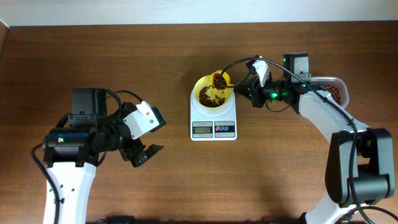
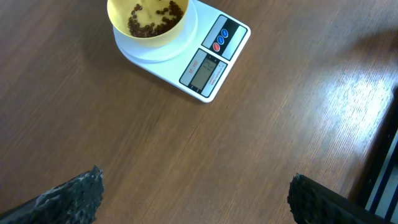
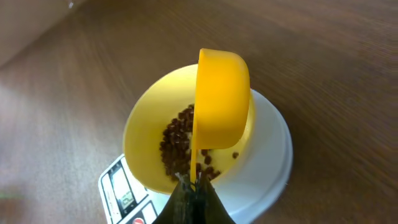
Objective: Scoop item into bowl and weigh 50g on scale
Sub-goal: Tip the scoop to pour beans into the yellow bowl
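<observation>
The pale-yellow bowl [image 1: 210, 93] stands on the white scale [image 1: 213, 127] at the table's middle, with dark red-brown beans [image 1: 211, 95] in it. My right gripper [image 1: 247, 87] is shut on the handle of a yellow scoop [image 1: 221, 79], held tilted over the bowl's right rim with beans in it. In the right wrist view the scoop [image 3: 221, 99] is turned on its side above the bowl [image 3: 146, 140] and its beans [image 3: 180, 143]. My left gripper [image 1: 144, 154] is open and empty, left of the scale; its view shows the bowl [image 2: 149, 22] and scale [image 2: 208, 65].
A clear plastic container [image 1: 334, 90] with more beans stands at the right, behind my right arm. Bare brown wood lies between my left gripper and the scale.
</observation>
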### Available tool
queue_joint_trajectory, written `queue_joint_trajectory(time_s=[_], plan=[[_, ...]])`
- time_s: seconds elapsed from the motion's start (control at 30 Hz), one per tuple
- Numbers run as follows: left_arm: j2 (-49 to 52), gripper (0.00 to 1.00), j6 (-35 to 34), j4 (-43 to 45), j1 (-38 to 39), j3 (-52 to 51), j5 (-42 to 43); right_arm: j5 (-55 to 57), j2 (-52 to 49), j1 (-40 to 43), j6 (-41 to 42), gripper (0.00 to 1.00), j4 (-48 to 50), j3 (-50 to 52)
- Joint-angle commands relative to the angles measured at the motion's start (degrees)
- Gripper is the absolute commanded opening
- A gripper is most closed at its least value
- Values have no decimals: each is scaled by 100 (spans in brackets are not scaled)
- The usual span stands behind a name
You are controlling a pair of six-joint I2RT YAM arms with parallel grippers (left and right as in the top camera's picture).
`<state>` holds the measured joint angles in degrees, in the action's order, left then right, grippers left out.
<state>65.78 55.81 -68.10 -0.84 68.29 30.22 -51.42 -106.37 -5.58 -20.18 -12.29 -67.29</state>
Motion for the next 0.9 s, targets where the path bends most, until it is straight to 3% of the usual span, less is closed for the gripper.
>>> queue_joint_trajectory(time_s=[0.0,0.53,0.67,0.77,0.87], plan=[[-11,99,87,-7,-35,4,125,90,-101,-46,-83,4,-52,-11],[-11,99,87,-7,-35,4,122,129,232,-197,-243,4,9,-35],[-11,99,87,-7,-35,4,125,426,433,-352,-385,4,-46,-33],[-11,99,87,-7,-35,4,125,1270,481,-391,-605,4,-264,-33],[-11,99,87,-7,-35,4,125,1193,675,-424,-614,4,-315,-33]])
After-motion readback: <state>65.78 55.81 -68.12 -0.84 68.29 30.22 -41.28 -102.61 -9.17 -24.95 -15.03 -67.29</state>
